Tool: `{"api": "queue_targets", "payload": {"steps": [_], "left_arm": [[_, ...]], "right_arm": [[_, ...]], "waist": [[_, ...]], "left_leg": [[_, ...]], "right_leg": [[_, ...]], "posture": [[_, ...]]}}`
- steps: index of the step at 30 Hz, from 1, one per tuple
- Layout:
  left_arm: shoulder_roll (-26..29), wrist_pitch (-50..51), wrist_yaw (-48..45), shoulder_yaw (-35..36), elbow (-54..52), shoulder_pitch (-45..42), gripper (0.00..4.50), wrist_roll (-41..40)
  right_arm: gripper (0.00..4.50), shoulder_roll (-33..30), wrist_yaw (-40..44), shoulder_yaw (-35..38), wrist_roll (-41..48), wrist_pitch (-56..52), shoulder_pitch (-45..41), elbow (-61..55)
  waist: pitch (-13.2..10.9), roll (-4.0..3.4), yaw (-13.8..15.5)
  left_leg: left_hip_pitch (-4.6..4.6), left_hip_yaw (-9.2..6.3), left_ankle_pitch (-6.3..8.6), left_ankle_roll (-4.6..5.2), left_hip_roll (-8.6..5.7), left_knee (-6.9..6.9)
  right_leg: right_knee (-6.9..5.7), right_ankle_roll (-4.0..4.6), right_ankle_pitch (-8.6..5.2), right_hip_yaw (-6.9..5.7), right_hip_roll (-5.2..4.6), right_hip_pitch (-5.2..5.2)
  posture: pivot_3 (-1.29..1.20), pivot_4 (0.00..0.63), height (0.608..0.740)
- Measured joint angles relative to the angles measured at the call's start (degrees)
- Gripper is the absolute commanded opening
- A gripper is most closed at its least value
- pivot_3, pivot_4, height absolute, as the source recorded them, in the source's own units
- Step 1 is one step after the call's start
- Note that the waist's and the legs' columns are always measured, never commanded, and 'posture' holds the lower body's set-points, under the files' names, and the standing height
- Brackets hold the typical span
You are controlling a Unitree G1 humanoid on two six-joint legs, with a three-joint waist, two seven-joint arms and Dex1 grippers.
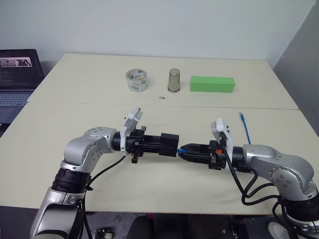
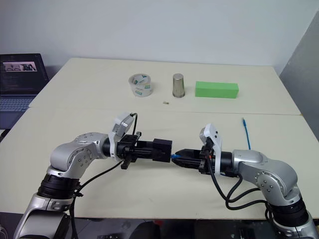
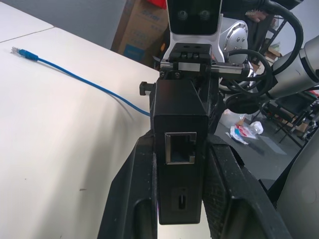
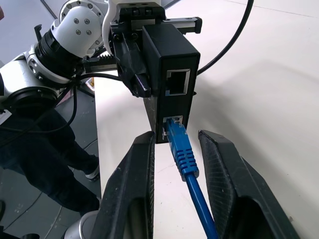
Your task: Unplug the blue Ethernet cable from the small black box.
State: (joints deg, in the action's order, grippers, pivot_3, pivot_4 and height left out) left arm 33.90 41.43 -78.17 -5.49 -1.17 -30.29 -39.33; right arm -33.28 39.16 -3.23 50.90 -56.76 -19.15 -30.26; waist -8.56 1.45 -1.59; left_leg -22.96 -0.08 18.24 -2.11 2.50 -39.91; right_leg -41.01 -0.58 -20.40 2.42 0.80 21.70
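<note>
Two grippers meet above the near part of the cream table point(image 1: 75, 94), pointing at each other with the task's things between them. The left gripper point(image 1: 158, 145) is clenched on the small black box point(image 1: 171, 143), holding it off the tabletop; in the left wrist view the box point(image 3: 179, 149) sits squeezed between the two black fingers point(image 3: 134, 194). It is a matte black, flat-sided block with a square, metal-rimmed socket on the face toward that camera and a small slot below it. The right wrist view shows another face of the box point(image 4: 172, 64) with two sockets: one stands empty, and the blue Ethernet cable point(image 4: 182, 152) is plugged into the other. The cable is bright blue and thin, with a ribbed blue boot behind the plug. The right gripper point(image 1: 183, 152) has its fingers point(image 4: 134, 189) on either side of that boot, partly parted, with a gap visible on each side, so no firm pinch shows. From the plug the cable runs back between the fingers and over the table to its free end point(image 1: 242, 118), which lies flat near the right edge and carries a small clear plug. Farther back on the table stand a tape roll point(image 1: 136, 80), a metal cup point(image 1: 174, 80) and a long green block point(image 1: 212, 83), well apart from the grippers.
</note>
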Motion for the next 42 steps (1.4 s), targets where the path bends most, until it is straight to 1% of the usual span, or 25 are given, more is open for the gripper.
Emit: {"api": "queue_targets", "payload": {"steps": [7,8,12,14,26,28,32,36,37,40,41,42], "left_arm": [[-0.1,-0.2,0.0,0.0,0.0,0.0,0.79,0.0],[-0.1,-0.2,0.0,0.0,0.0,0.0,0.79,0.0],[-0.2,-0.3,0.0,0.0,0.2,0.0,0.79,0.1],[-0.2,-0.5,-0.2,0.0,0.7,0.0,0.79,0.1],[-0.1,-2.0,-1.5,-0.2,0.8,0.1,0.79,0.5],[0.2,-2.8,-2.2,-0.7,1.0,0.1,0.79,1.1],[2.6,-4.6,-2.6,-0.3,3.8,0.1,0.79,3.0],[3.1,-5.4,-2.7,-0.1,4.4,0.1,0.79,3.5],[3.1,-5.7,-2.7,-0.1,4.4,0.1,0.79,3.7],[3.1,-6.2,-2.2,-0.1,4.5,0.1,0.79,4.3],[3.1,-6.6,-1.6,0.0,4.7,0.0,0.79,4.5],[2.8,-6.9,-0.3,0.2,4.8,0.1,0.79,5.1]], "right_arm": [[1.45,0.0,-0.4,0.0,0.0,0.0,0.0,0.0],[1.08,0.0,-0.4,-0.1,0.0,0.0,0.0,0.0],[0.24,0.0,-0.3,-0.3,-0.1,0.0,-0.1,0.0],[0.06,0.0,-0.3,-0.3,-0.1,0.0,-0.1,0.0],[0.06,-0.7,1.0,-0.5,-0.1,-0.2,-0.7,0.0],[0.06,-2.1,2.1,-0.7,-0.1,-0.2,-0.7,0.0],[0.06,-6.3,3.8,0.0,-1.1,0.1,-0.2,1.7],[0.06,-7.3,4.7,0.2,-2.7,1.2,0.1,3.4],[0.06,-7.2,4.6,0.2,-3.4,1.9,0.1,4.1],[0.06,-5.2,0.9,0.2,-10.7,7.7,-1.5,11.2],[0.06,-4.3,-1.1,0.1,-14.3,10.6,-2.7,14.9],[0.06,-2.8,-5.5,-0.3,-20.3,15.8,-5.1,21.5]], "waist": [[0.0,0.00,0.0],[0.0,0.00,0.0],[0.0,0.00,0.0],[0.0,0.00,0.0],[0.0,-0.01,0.0],[0.0,-0.02,0.0],[0.0,-0.03,0.0],[-0.1,-0.02,0.0],[-0.1,-0.02,0.0],[-0.1,-0.04,0.0],[-0.1,-0.05,0.0],[-0.1,-0.07,-0.1]], "left_leg": [[0.00,0.00,0.00,0.00,0.00,0.00],[0.00,0.00,0.00,0.00,0.00,0.00],[0.00,0.00,0.00,0.00,0.00,0.00],[0.00,0.00,0.00,0.00,0.00,0.00],[0.00,0.00,0.00,0.00,0.00,0.00],[0.00,0.00,0.00,0.00,0.00,0.00],[0.00,0.00,0.01,0.02,0.00,0.01],[-0.02,0.01,0.01,0.02,-0.01,0.01],[-0.01,0.01,0.01,0.02,-0.01,0.01],[0.00,0.05,0.01,0.02,-0.02,0.00],[0.01,0.06,0.00,0.01,-0.02,0.00],[0.02,0.09,-0.01,-0.01,-0.02,-0.01]], "right_leg": [[0.00,0.00,0.00,0.00,0.00,0.00],[0.00,0.00,0.00,0.00,0.00,0.00],[0.00,0.00,0.00,0.00,0.00,0.00],[0.00,0.00,0.00,0.00,0.00,0.00],[0.01,0.00,0.00,0.00,0.00,0.00],[0.01,0.00,0.00,0.00,0.00,0.00],[0.02,0.00,0.00,0.00,0.00,0.00],[0.04,0.00,0.00,0.01,-0.01,0.00],[0.04,0.00,0.00,0.01,0.00,0.00],[0.02,0.00,0.00,0.04,0.00,0.01],[0.01,0.00,0.00,0.05,0.00,0.01],[-0.01,0.00,0.00,0.07,0.00,0.02]], "posture": [[0.00,0.150,0.740],[0.00,0.150,0.740],[0.00,0.150,0.740],[0.00,0.150,0.740],[0.00,0.150,0.740],[0.00,0.150,0.740],[0.00,0.150,0.740],[0.00,0.150,0.740],[0.00,0.150,0.740],[0.00,0.150,0.740],[0.00,0.150,0.740],[0.00,0.150,0.740]]}}
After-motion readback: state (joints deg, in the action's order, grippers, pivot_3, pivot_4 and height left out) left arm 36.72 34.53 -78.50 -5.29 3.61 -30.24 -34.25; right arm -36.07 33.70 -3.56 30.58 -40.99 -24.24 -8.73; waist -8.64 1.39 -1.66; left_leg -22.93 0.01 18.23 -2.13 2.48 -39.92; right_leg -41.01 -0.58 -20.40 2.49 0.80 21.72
